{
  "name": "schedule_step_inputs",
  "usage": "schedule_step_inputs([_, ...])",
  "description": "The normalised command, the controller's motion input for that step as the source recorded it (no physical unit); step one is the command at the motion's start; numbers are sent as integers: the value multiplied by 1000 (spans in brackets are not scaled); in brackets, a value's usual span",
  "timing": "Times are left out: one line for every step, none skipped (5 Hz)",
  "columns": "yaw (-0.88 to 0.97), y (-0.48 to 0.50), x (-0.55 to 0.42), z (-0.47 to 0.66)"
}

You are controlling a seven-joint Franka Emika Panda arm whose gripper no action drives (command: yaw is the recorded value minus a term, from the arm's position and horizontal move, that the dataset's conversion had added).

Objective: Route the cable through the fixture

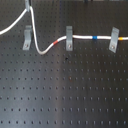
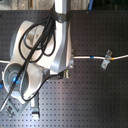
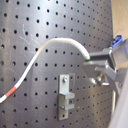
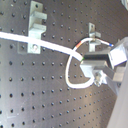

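The black perforated metal desk [image 1: 65,95] bears no readable writing and carries no containers. The long thin white cord with red and blue bands [image 1: 80,37] runs through the middle and right small upright grey metal clips [image 1: 69,37] (the left clip [image 1: 27,39] stands beside its loop). The grey hand [image 3: 95,62] is clamped on the cord in both wrist views.

One cable [image 1: 47,49], three clips [image 1: 69,38], apparently one perforated board [image 1: 70,95].
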Motion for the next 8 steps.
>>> schedule_step_inputs([-283,-8,-266,150])
schedule_step_inputs([-734,1,-201,70])
schedule_step_inputs([-786,-11,-168,70])
schedule_step_inputs([-849,-6,-138,119])
schedule_step_inputs([-831,-212,-97,160])
schedule_step_inputs([-448,-550,-17,136])
schedule_step_inputs([-286,-665,-23,4])
schedule_step_inputs([-323,-626,-50,4])
